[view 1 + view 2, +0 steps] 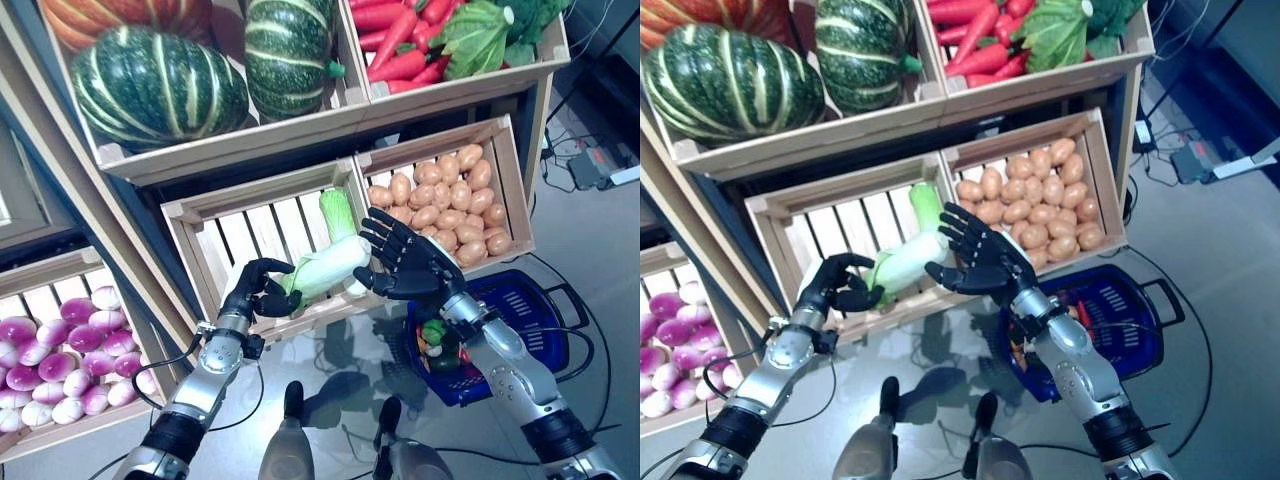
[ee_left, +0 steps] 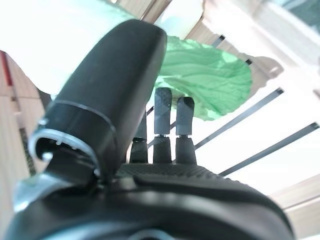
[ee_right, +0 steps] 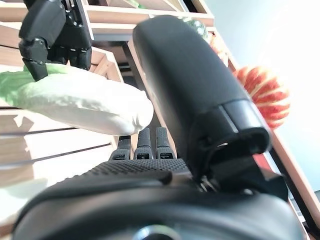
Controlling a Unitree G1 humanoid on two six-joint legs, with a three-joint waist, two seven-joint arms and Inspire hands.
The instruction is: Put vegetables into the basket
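My left hand (image 1: 256,292) is shut on the leafy green end of a long white-and-green cabbage (image 1: 326,265) and holds it level in front of the slatted wooden crate (image 1: 262,205). The cabbage also shows in the left wrist view (image 2: 210,80). My right hand (image 1: 408,262) is open with its fingers spread, its palm at the cabbage's white end (image 3: 85,106). The right wrist view also shows my left hand (image 3: 50,30) on the cabbage. The blue plastic basket (image 1: 528,312) stands on the floor below my right forearm. It holds a green pepper (image 1: 433,332) and other small vegetables.
A wooden stand with crates of vegetables rises just behind both hands. A crate of potatoes (image 1: 450,195) sits right above the basket. Power strips and cables (image 1: 590,160) lie on the floor at the far right. Grey floor (image 1: 600,260) lies open to the right of the basket.
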